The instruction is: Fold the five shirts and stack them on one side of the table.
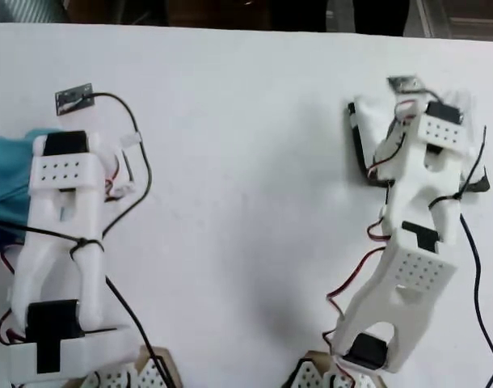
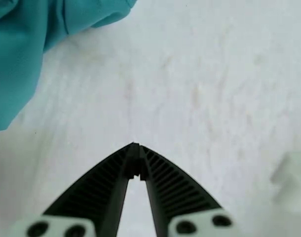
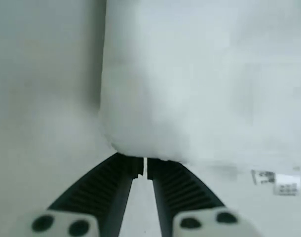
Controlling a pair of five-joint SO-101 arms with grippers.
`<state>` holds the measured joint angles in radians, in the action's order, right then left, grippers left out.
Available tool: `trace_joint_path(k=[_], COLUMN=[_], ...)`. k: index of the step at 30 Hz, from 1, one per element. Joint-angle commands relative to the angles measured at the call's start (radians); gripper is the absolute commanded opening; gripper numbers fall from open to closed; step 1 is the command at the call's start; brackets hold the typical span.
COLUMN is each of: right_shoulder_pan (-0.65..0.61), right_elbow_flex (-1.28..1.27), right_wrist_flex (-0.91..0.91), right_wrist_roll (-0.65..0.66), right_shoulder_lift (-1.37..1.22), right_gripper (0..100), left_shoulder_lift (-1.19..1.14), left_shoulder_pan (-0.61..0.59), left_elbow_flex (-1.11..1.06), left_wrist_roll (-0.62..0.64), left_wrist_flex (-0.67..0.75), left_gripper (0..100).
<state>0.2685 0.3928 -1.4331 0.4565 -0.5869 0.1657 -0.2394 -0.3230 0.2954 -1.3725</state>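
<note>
A teal shirt lies bunched at the table's left edge, partly under the left arm. In the left wrist view the teal shirt lies beyond and to one side of my left gripper, which is shut with nothing in it, over bare table. A white shirt lies at the far right with a dark edge along its side, under the right arm. My right gripper is shut at the edge of the white shirt, and the cloth covers its tips.
The white table runs wide and bare between the two arms. Cables trail from both arms across it. A small printed tag lies on the cloth near the right gripper. Both arm bases stand at the near edge.
</note>
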Motion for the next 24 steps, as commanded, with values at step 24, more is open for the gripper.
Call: trace_joint_path(k=[24], right_shoulder_pan=[-0.147], right_elbow_flex=[-0.094], right_wrist_flex=[-0.202], right_wrist_roll=[0.009], right_shoulder_lift=[0.819], right_gripper=[2.1], left_shoulder_lift=[0.043], left_shoulder_pan=[-0.273], left_elbow_flex=[0.189], left_wrist_roll=[-0.293], left_wrist_flex=[0.012], left_gripper=[3])
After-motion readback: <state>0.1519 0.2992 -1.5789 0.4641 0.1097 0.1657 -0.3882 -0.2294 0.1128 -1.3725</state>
